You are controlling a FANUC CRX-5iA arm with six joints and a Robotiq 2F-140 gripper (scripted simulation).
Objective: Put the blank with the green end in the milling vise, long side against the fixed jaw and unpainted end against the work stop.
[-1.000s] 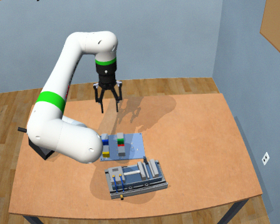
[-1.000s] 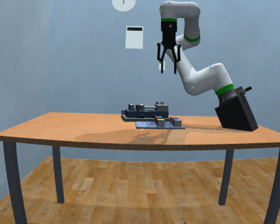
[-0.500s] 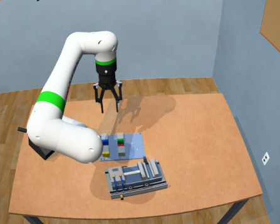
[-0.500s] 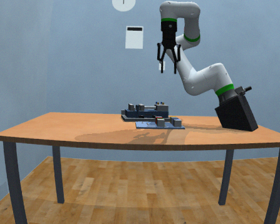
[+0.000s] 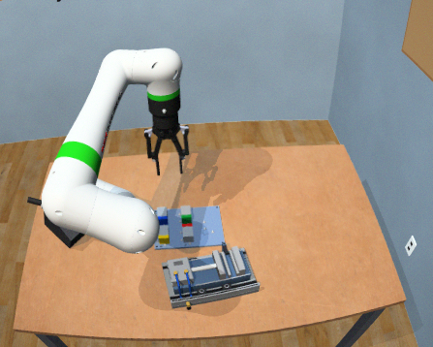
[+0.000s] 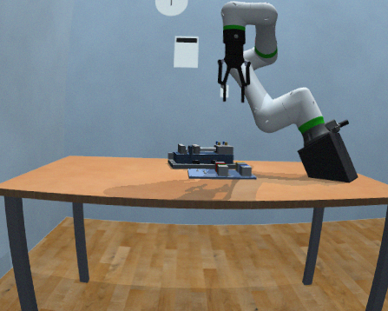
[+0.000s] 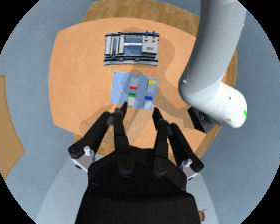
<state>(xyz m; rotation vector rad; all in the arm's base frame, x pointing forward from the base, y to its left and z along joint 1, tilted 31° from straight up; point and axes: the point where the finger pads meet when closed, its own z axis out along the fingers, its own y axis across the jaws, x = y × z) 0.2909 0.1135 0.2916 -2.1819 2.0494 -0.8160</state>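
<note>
The blank with the green end [image 5: 186,213] lies on the blue plate [image 5: 194,228], end to end with a red-ended blank [image 5: 187,232]. A blue-ended blank [image 5: 163,216] and a yellow-ended blank [image 5: 164,236] lie beside them, partly behind my arm. The milling vise [image 5: 209,278] stands in front of the plate with nothing between its jaws. My gripper [image 5: 170,171] hangs high above the table behind the plate, fingers apart and empty; it also shows in the side view [image 6: 233,99]. In the wrist view the plate [image 7: 134,90] and vise [image 7: 132,46] lie far below.
The vise's hosed end block [image 5: 179,272] is at its left; the end block with no hoses [image 5: 237,259] is at its right. My arm's shoulder [image 5: 113,220] hangs over the plate's left edge. The black base [image 6: 327,156] stands at the table's side.
</note>
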